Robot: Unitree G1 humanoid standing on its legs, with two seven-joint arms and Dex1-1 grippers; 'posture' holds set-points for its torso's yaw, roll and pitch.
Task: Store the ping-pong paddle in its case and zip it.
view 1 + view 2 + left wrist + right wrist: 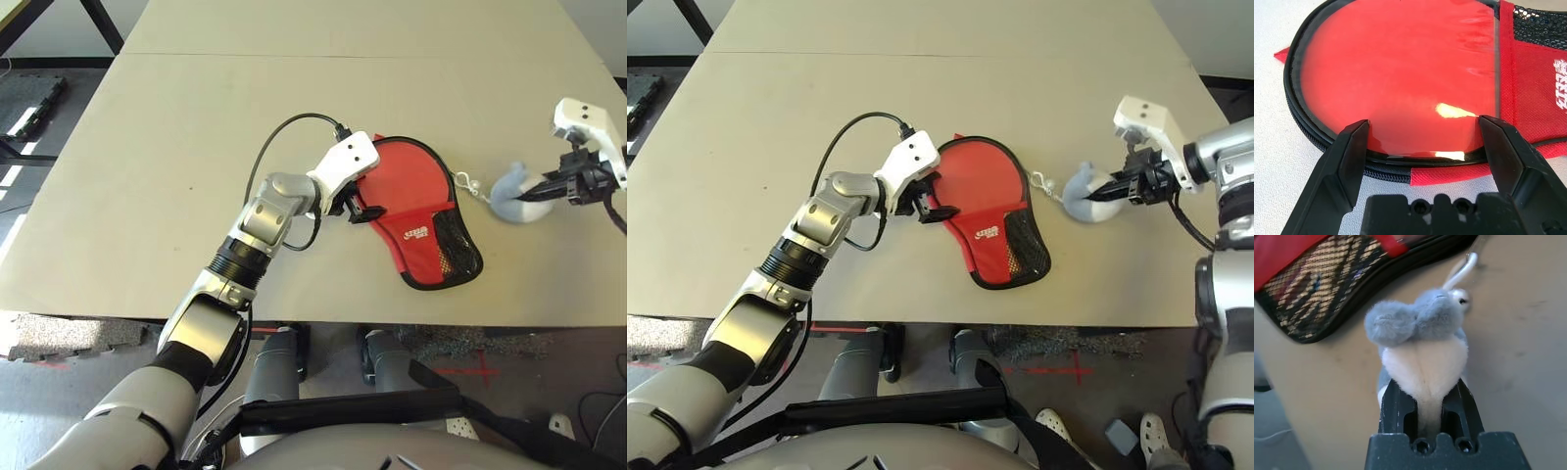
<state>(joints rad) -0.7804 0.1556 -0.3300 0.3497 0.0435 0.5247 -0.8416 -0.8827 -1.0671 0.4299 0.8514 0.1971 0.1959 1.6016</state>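
Black fingers [1347, 161] of the left gripper [345, 208] are standing wide apart at the rim of the case [421, 220], which is lying flat on the tabletop [147, 166]. Glossy red paddle [1400, 83] rubber is showing inside the black zip edging. Beside the case, the right gripper [1109, 193] is clamping a fluffy grey-and-white plush charm [1420, 342], whose small metal clasp [468, 184] is lying near the zip edging.

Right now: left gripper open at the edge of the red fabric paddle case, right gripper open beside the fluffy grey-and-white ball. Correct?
Not quite. The right gripper is shut on the fluffy grey-and-white ball, as the right wrist view shows. The left gripper is indeed open at the edge of the red fabric paddle case.
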